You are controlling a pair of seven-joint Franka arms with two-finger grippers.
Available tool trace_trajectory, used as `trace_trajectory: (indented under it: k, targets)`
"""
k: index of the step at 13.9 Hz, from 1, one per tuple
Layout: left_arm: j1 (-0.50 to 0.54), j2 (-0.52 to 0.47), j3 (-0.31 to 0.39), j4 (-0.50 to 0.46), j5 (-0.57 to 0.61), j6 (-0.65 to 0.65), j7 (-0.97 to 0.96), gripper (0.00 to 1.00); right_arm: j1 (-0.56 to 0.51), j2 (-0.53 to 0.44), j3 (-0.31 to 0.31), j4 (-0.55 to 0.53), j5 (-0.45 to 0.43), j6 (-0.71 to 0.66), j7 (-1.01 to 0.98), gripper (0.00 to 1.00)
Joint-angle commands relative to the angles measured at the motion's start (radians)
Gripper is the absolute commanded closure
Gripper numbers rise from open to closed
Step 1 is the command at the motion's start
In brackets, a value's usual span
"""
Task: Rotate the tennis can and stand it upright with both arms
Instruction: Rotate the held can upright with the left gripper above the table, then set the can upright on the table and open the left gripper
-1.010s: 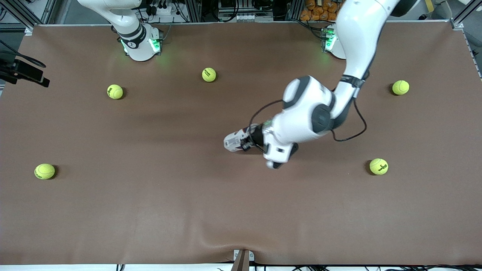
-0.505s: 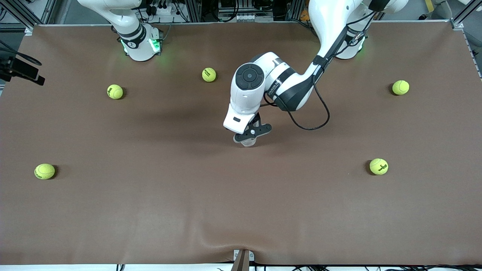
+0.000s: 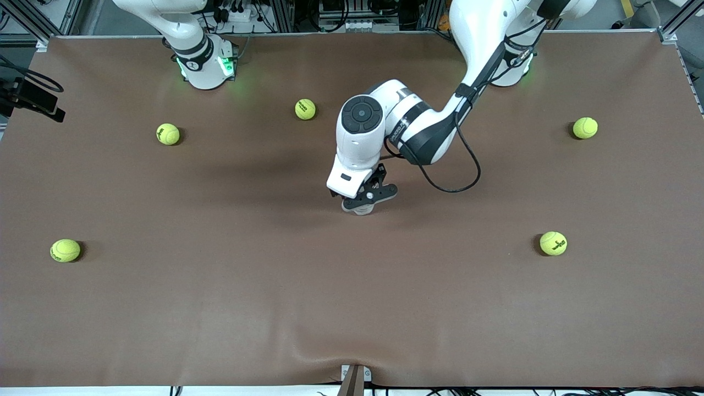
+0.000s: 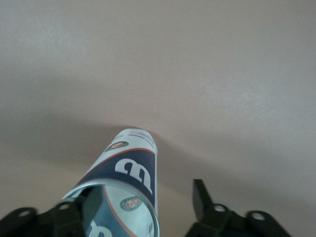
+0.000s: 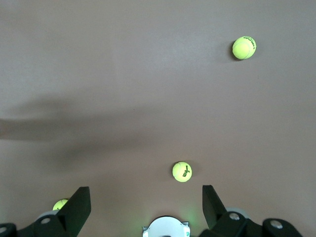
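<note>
The tennis can (image 3: 358,208) stands on end on the brown table (image 3: 220,308) near its middle, almost wholly hidden under my left gripper (image 3: 367,197). In the left wrist view the can (image 4: 129,165) shows its white, dark-blue and red label and its silvery rim. It sits between the fingers of my left gripper (image 4: 138,205). One finger shows dimly through the clear wall, and the other finger (image 4: 200,197) stands apart from the can with a clear gap, so the gripper is open. My right gripper (image 5: 145,207) is open and empty, high over the table.
Several yellow-green tennis balls lie scattered on the table: one (image 3: 305,109) near the right arm's base (image 3: 206,63), others (image 3: 168,133) (image 3: 65,250) toward that end, and two (image 3: 584,127) (image 3: 553,243) toward the left arm's end. My black right gripper (image 3: 33,102) juts in at the table's edge.
A second ago my left gripper held the can lying on its side. The wrist has since swung to point down, and the can stands on end under it. The right arm has not moved.
</note>
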Motion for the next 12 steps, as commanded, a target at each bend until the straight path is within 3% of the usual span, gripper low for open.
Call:
trace_trajectory:
  k: [1,5,12]
  targets:
    - [0.007,-0.052,0.003,-0.002,0.014,-0.017,0.006,0.00,0.002,0.000,0.001,0.010,-0.009,-0.009,-0.017,0.00]
    - [0.044,-0.146,0.002,-0.004,0.010,-0.095,0.043,0.00,0.002,0.003,0.002,0.010,-0.007,-0.006,-0.019,0.00]
    - [0.240,-0.390,0.005,-0.012,0.005,-0.366,0.332,0.00,-0.004,0.005,-0.003,0.010,-0.015,-0.006,-0.019,0.00]
